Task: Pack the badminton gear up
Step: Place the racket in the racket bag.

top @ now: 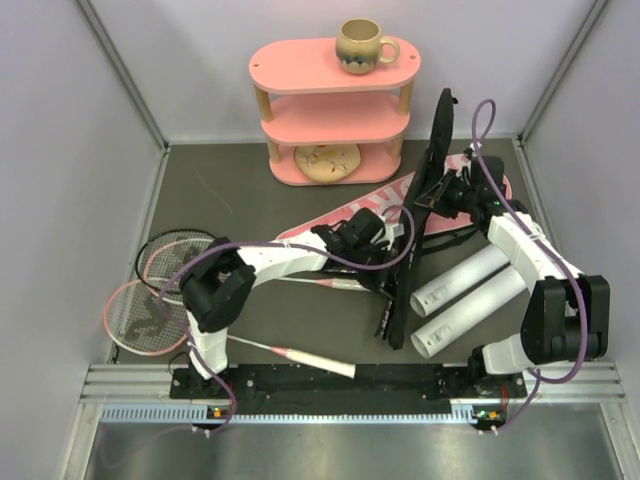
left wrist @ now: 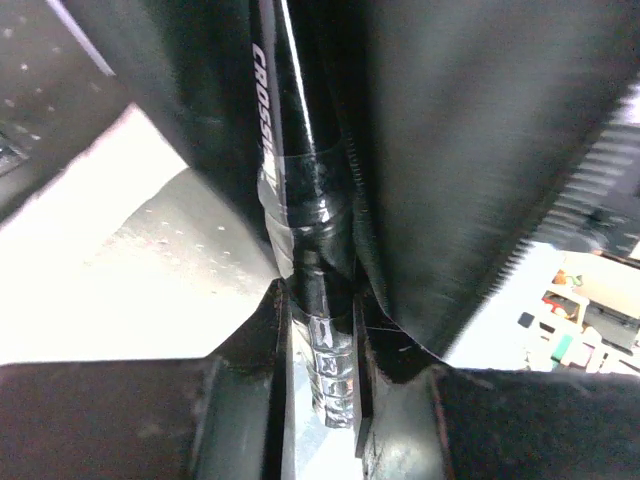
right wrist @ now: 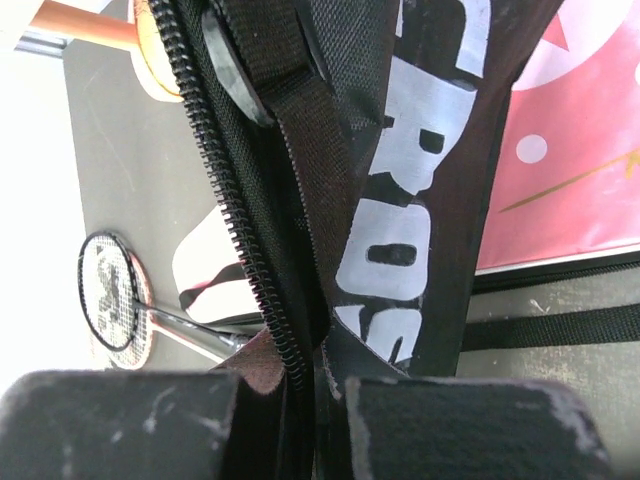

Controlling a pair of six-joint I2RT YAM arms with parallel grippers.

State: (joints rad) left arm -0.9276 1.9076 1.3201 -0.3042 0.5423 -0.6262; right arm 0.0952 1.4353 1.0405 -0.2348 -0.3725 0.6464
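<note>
The black CROSSWAY bag [top: 420, 220] stands on edge over the pink bag [top: 385, 200]. My left gripper [top: 390, 238] is at its opening. In the left wrist view it [left wrist: 320, 300] is shut on the black bag's glossy edge, lettered CROSS. My right gripper [top: 438, 190] is shut on the bag's edge [right wrist: 400, 200] beside the zipper [right wrist: 240, 220]. Two white tubes [top: 465, 295] lie at the right. A black-framed racket [top: 175, 250] and a pink-framed racket [top: 140, 315] lie at the left. No shuttlecocks show.
The pink three-tier shelf [top: 335, 110] stands at the back with a beige mug [top: 362, 45] on top. A white racket handle [top: 320, 360] lies near the front rail. Grey walls close the left, right and back.
</note>
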